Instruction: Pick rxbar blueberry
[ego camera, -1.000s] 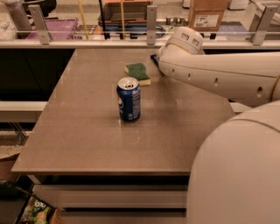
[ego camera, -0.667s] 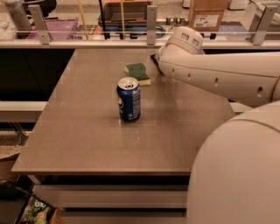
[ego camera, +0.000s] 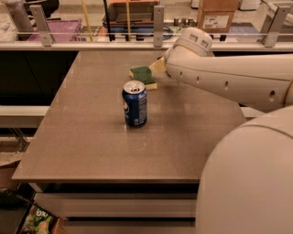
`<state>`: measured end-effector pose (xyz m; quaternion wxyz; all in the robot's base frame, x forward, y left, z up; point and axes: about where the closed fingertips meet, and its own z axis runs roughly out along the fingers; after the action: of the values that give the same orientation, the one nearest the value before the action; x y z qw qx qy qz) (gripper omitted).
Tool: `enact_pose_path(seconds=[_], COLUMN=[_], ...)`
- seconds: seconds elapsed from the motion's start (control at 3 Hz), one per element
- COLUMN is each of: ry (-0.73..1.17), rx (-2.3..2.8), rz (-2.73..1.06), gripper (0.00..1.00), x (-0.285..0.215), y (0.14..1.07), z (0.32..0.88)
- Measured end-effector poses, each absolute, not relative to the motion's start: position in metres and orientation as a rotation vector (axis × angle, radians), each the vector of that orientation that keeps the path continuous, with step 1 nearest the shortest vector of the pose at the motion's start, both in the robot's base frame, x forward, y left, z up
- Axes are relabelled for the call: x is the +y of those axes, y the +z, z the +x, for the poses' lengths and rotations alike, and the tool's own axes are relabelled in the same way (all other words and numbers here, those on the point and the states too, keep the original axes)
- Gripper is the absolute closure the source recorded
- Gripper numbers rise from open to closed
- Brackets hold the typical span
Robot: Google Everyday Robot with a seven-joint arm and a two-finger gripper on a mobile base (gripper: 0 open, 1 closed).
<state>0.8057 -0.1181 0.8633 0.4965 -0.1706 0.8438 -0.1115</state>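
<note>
The rxbar blueberry does not show anywhere on the table; it is hidden or out of view. My white arm (ego camera: pixel 219 75) reaches in from the right across the far side of the table. My gripper (ego camera: pixel 159 67) is at the arm's far end, right beside the green-and-yellow sponge (ego camera: pixel 143 76), and is mostly hidden behind the wrist. A tall blue soda can (ego camera: pixel 134 103) stands upright near the table's middle, in front of the sponge and apart from the gripper.
The brown table (ego camera: pixel 91 137) has a railing with metal posts (ego camera: pixel 158 20) along its far edge. Beyond it are a purple crate (ego camera: pixel 50 29) and cardboard boxes (ego camera: pixel 219 13). My white body (ego camera: pixel 249 183) fills the lower right.
</note>
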Motion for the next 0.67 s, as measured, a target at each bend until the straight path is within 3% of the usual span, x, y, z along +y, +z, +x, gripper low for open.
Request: enact_pose_path(seconds=[0.67], ry=[-0.215], rx=[2.044], rz=[-0.367], gripper=[0.0], x=[-0.1183], y=[0.865], z=[0.8069])
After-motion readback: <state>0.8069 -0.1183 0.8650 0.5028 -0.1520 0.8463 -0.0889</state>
